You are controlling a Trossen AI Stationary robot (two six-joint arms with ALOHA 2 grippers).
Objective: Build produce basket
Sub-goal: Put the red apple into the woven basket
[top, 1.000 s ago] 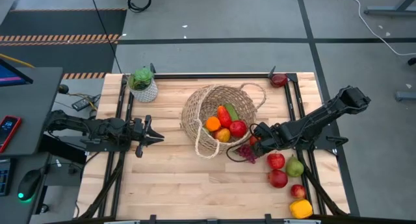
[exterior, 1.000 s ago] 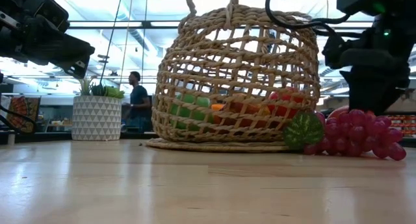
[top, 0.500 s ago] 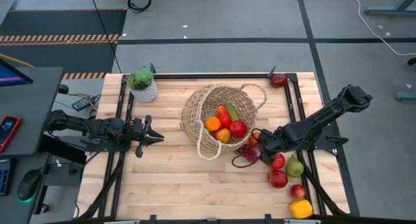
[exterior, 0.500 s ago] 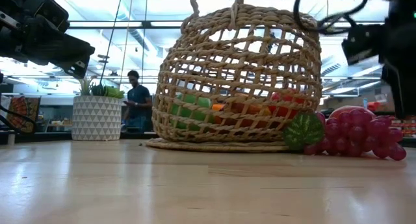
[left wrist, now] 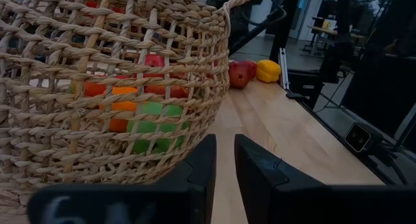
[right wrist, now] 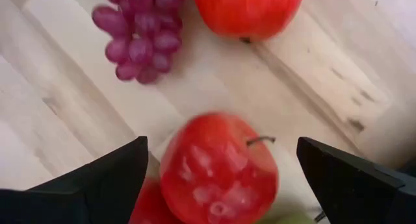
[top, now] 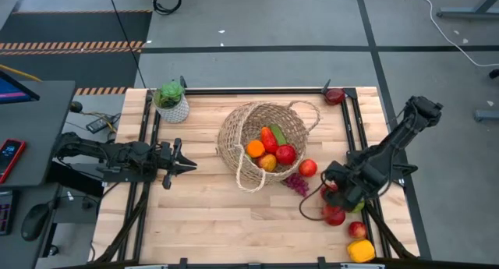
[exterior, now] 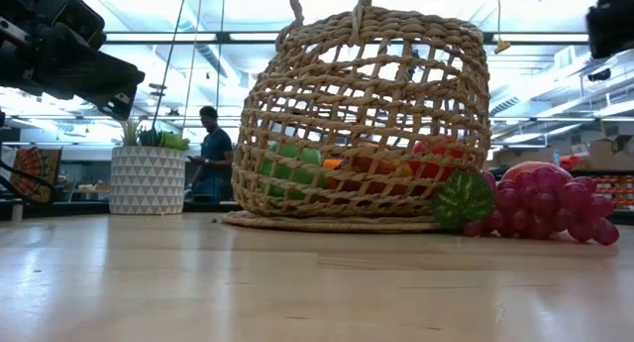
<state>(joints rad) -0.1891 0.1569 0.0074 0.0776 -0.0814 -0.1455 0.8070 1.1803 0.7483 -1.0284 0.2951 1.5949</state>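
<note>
Right gripper has pulled back from the basket toward the table's right edge; it now hangs over the red apples, jaws spread wide, holding nothing. Grapes and another red apple lie just right of the basket. Basket sits mid-table upright on its base, mouth facing up (orange, red and green produce inside). Left gripper waits at the left edge, jaws slightly open, empty, pointing at the basket.
</note>
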